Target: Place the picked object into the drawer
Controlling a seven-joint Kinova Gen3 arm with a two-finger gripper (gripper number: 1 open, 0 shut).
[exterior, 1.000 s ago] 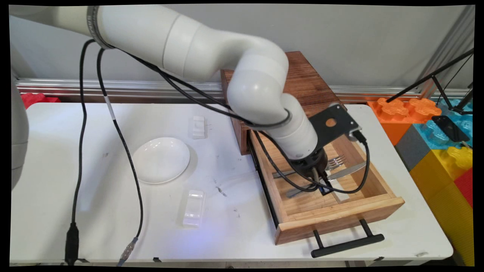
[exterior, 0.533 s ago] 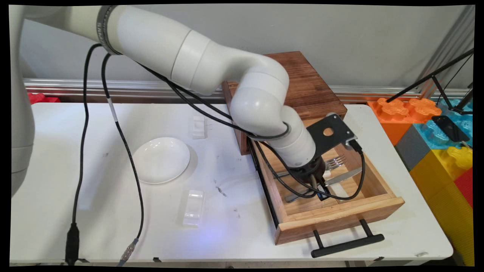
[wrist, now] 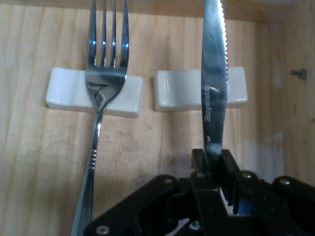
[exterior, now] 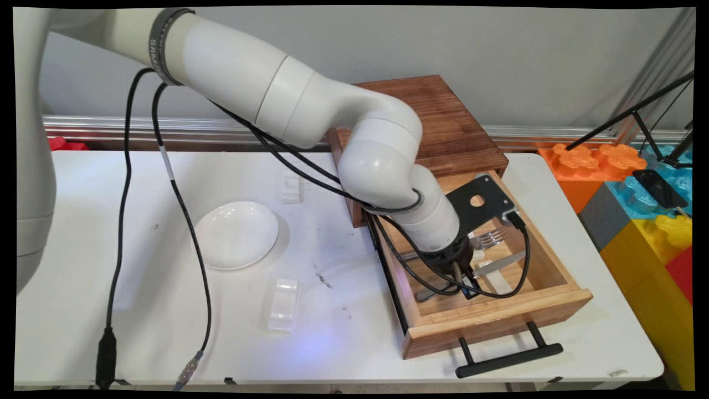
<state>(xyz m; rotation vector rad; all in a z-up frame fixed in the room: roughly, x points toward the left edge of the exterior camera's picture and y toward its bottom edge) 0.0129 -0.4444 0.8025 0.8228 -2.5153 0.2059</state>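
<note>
White table [exterior: 138, 310] under a grey wall carries a wooden box with its drawer [exterior: 498, 310] pulled out at 4 o'clock. Inside, the gripper [wrist: 212, 162] pinches a knife [wrist: 214, 93] by the handle, blade lying across a white rest [wrist: 182, 88]. Fork [wrist: 101, 98] lies at 9 o'clock of it on another rest [wrist: 64, 91]; plate [exterior: 236, 234] well apart on the table.

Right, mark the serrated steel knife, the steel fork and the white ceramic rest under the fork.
serrated steel knife [wrist: 214, 73], hand view, middle of the blade.
steel fork [wrist: 106, 73], hand view, base of the tines.
white ceramic rest [wrist: 64, 91], hand view, its bare end beside the fork.
</note>
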